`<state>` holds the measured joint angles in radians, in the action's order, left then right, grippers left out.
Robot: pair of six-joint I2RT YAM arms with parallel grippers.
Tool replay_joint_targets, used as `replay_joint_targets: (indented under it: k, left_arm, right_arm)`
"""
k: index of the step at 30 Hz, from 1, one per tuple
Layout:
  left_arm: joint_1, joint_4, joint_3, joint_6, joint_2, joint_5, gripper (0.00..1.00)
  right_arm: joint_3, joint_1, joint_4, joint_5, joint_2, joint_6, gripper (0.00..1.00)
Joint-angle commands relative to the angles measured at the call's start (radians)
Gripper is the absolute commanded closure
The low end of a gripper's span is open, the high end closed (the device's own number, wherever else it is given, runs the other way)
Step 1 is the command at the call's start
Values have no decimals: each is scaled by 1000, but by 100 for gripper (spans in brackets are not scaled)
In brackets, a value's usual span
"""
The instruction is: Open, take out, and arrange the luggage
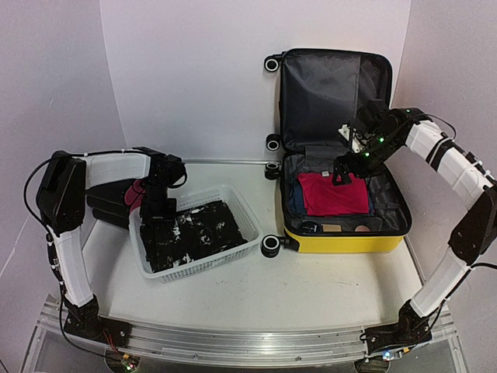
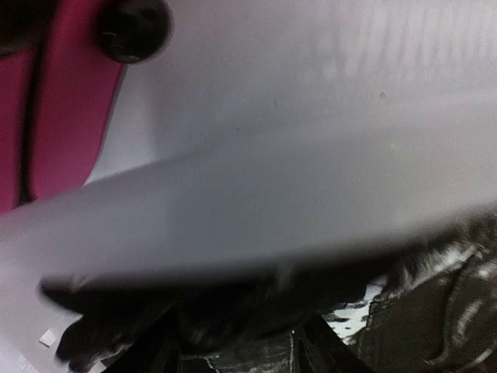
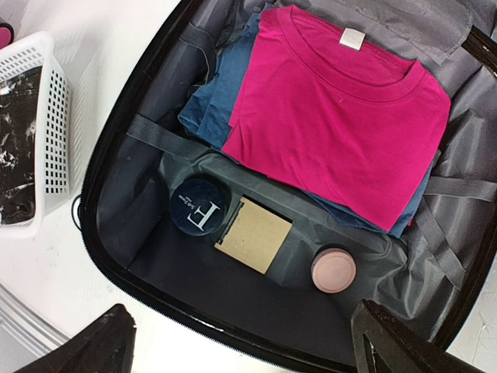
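Observation:
The yellow luggage (image 1: 345, 239) lies open at the right, its lid (image 1: 326, 93) upright against the back wall. Inside, a folded magenta shirt (image 3: 342, 116) rests on a blue garment (image 3: 213, 101). In front of them sit a dark round tin (image 3: 199, 207), a tan square card (image 3: 254, 235) and a pink jar (image 3: 334, 269). My right gripper (image 1: 347, 172) hovers above the contents, open and empty (image 3: 256, 353). My left gripper (image 1: 158, 211) is down at the left end of the white basket (image 1: 242, 208), over a black-and-white garment (image 2: 435, 311). Its dark fingers (image 2: 334, 350) stand apart against the cloth, in a blurred view.
A black case with pink ends (image 1: 116, 203) lies left of the basket, close to my left wrist; the pink end (image 2: 54, 116) fills that view's top left. The basket rim (image 3: 54, 132) is close to the suitcase's left side. Walls enclose the back and sides.

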<state>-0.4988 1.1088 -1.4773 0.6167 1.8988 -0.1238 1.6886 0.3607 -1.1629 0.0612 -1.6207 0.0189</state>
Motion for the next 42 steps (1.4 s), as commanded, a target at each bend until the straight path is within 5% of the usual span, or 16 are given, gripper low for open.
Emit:
replay_joint_targets:
  k: [1,6,16,20,31,42]
  left_arm:
    - [-8,-97,-21,-62,98,31,47]
    - [-33,-131,-26,-63,141,102,34]
    - [-69,-164,-31,-91,119,176,27]
    - [-79,-164,-103,-115,38,154,25]
    - [-92,-198,-276,-175,-117,184,20]
    - [-92,-224,-294,-178,-138,335,26]
  right_arm:
    - [12,2,16,-1,23,-11,2]
    - [9,2,16,-23,28,-11,2]
    - [-17,2,16,-60,35,-75,2]
    - [6,-1,-7,-255,4,-173,2]
    - [88,-6,-50,-86,-162,-119,2]
    - [266,-1,-25,8,-407,-322,29]
